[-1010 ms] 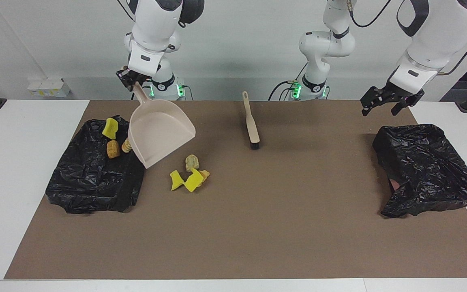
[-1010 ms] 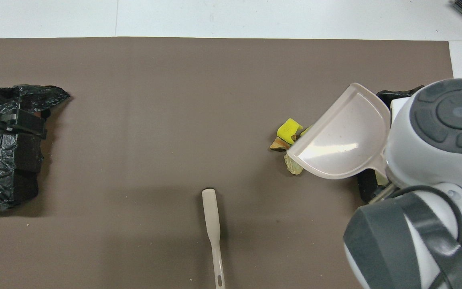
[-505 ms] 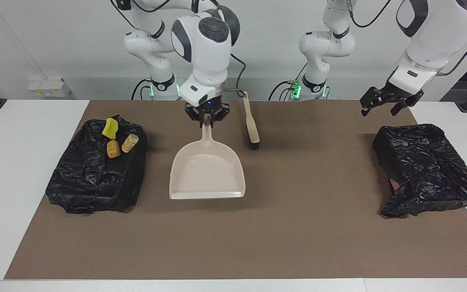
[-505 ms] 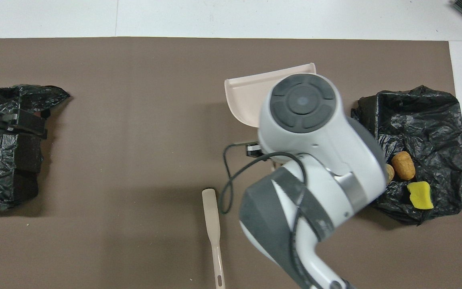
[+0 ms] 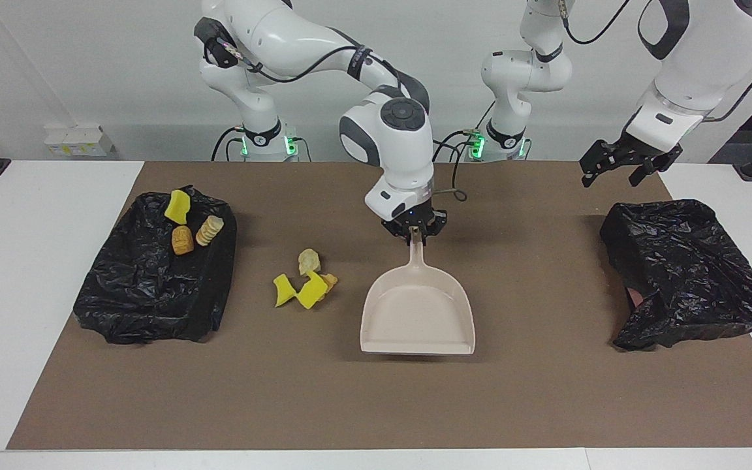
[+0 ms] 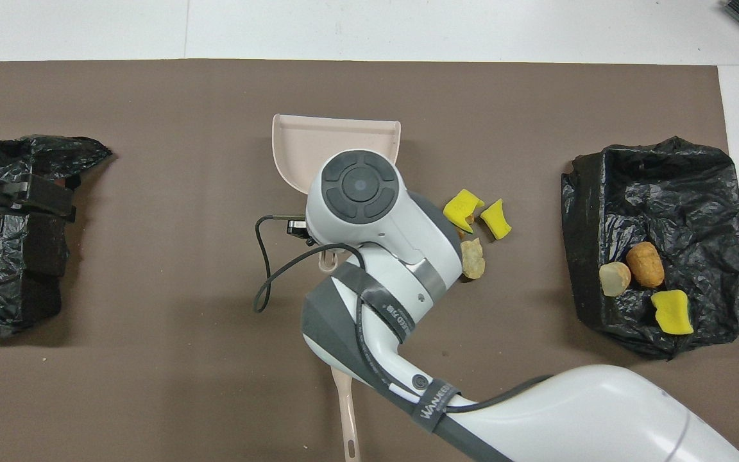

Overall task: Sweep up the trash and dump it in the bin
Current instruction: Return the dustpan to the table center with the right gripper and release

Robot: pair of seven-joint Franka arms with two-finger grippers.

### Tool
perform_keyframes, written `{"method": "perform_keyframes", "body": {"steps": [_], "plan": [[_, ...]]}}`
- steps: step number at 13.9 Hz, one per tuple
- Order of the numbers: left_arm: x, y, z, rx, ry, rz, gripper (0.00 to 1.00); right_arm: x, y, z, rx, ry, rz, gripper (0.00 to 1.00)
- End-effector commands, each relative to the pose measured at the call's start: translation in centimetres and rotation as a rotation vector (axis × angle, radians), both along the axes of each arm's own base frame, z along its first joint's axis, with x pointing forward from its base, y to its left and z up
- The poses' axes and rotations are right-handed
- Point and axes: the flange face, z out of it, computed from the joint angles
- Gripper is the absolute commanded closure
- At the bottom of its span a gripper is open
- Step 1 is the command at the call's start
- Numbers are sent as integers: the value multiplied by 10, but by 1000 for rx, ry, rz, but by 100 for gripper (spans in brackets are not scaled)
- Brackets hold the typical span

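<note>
The right gripper (image 5: 414, 233) is clamped on the dustpan (image 5: 418, 316) handle, pan mouth facing away from the robots. The trash (image 5: 305, 279) pile sits just beside it, toward the right arm's end. The left gripper (image 5: 624, 164) waits, fingers apart, over the other bin (image 5: 686, 274).

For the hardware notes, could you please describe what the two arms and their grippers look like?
Both arms are glossy white with rounded dark grey joint caps and bands, and green lights glow at their bases. The right gripper is small and black, with a thin black cable looping beside it. The left gripper is black too. A strap on the right arm reads WANJEED.
</note>
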Motion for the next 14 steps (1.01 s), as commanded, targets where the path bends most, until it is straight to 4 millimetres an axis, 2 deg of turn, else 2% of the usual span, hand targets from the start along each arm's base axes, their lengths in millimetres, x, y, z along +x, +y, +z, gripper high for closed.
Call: {"method": "perform_keyframes", "body": {"steps": [1, 3, 4, 6, 7, 9, 10, 11, 13, 14], "plan": [[-2, 2, 0, 19, 9, 0, 0, 6, 10, -15, -6, -14, 10, 100], [-2, 3, 0, 19, 9, 2, 0, 11, 7, -19, -7, -33, 14, 100], [-2, 2, 0, 19, 9, 0, 0, 12, 5, -23, -3, -35, 15, 95], [-2, 2, 0, 19, 9, 0, 0, 6, 6, -43, 8, -41, 50, 83], [-2, 2, 0, 19, 9, 0, 0, 2, 13, -51, 22, -49, 63, 81], [-2, 2, 0, 19, 9, 0, 0, 3, 11, -54, 10, -39, 70, 77], [-2, 2, 0, 19, 9, 0, 0, 4, 9, -55, 8, -42, 81, 68], [-2, 2, 0, 19, 9, 0, 0, 3, 9, -56, 4, -41, 99, 53], [-2, 2, 0, 19, 9, 0, 0, 3, 6, -58, -3, -46, 135, 0], [-2, 3, 0, 19, 9, 2, 0, 3, 5, -50, -7, -53, 142, 0]]}}
